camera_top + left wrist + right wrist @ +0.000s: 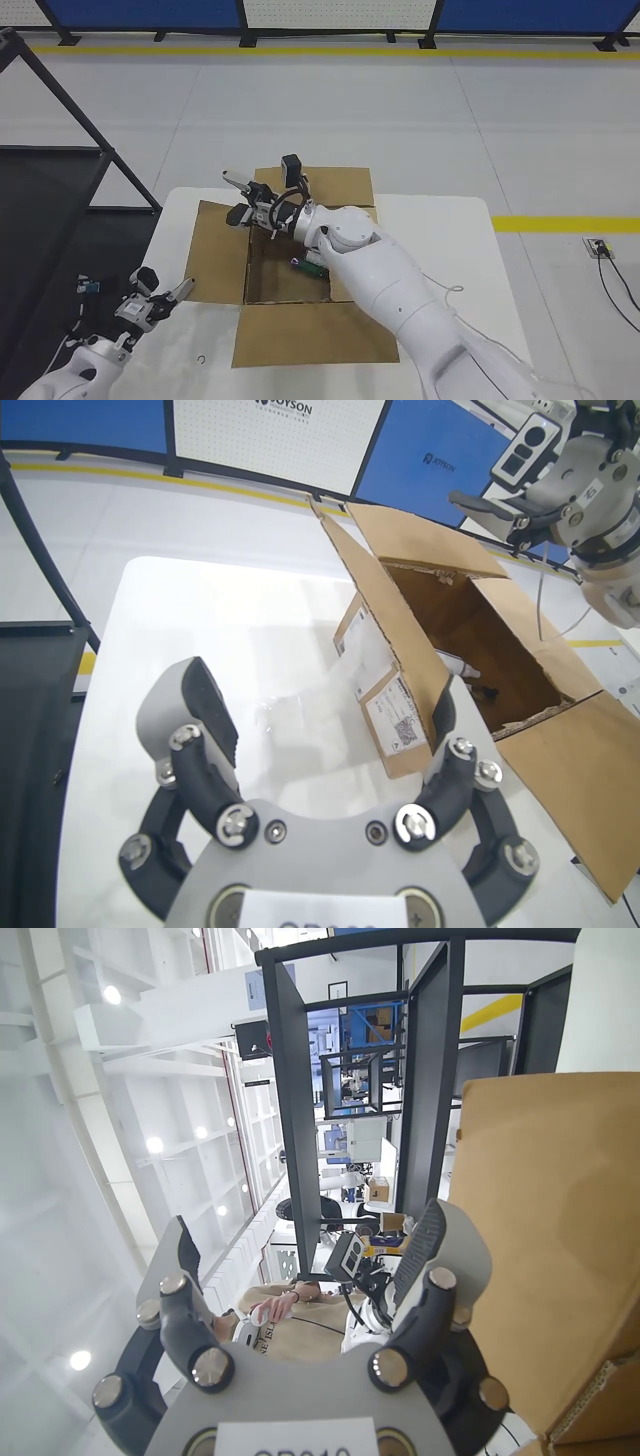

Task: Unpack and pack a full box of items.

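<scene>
The box (310, 335) sits open at the centre of the top view on the white bench (440, 230), flaps spread; a few small items (312, 268) lie inside, amid much bare cardboard. The right end effector (232, 197) hangs over the box's upper-left corner, fingers apart and empty; the left end effector (168, 283) hovers at lower left, likewise spread and empty. I judge the box mostly emptied; the last items and all the repacking are left.
</scene>
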Available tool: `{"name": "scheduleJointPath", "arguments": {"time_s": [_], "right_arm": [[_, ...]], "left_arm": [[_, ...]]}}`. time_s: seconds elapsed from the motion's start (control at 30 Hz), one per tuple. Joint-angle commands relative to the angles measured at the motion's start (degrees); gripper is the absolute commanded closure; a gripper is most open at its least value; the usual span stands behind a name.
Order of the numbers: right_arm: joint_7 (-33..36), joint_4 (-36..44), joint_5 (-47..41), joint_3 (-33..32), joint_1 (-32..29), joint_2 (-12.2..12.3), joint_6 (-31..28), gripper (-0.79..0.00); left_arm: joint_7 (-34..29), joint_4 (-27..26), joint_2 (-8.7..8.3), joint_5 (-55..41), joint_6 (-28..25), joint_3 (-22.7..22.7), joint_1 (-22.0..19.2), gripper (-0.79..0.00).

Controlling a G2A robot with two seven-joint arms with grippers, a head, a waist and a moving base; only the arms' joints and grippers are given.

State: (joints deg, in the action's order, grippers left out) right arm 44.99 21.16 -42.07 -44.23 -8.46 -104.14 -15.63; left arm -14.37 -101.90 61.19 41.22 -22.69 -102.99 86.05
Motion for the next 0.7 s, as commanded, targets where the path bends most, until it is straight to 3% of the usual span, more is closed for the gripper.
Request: {"name": "scheduleJointPath", "arguments": {"time_s": [0.0,0.43,0.67], "right_arm": [[-0.01,0.0,0.34,-0.64,-0.11,0.27,0.14,-0.785],[0.37,1.74,2.88,-3.9,-1.27,1.73,0.46,-0.785],[0.55,2.94,4.14,-5.66,-2.13,2.49,-0.06,-0.785]], "left_arm": [[-0.05,-0.04,0.01,0.12,0.11,0.24,-0.04,-0.785],[0.45,3.27,0.1,4.05,2.33,2.72,-2.18,-0.785],[2.38,-0.61,0.08,3.53,1.86,1.18,-0.55,-0.785]]}}
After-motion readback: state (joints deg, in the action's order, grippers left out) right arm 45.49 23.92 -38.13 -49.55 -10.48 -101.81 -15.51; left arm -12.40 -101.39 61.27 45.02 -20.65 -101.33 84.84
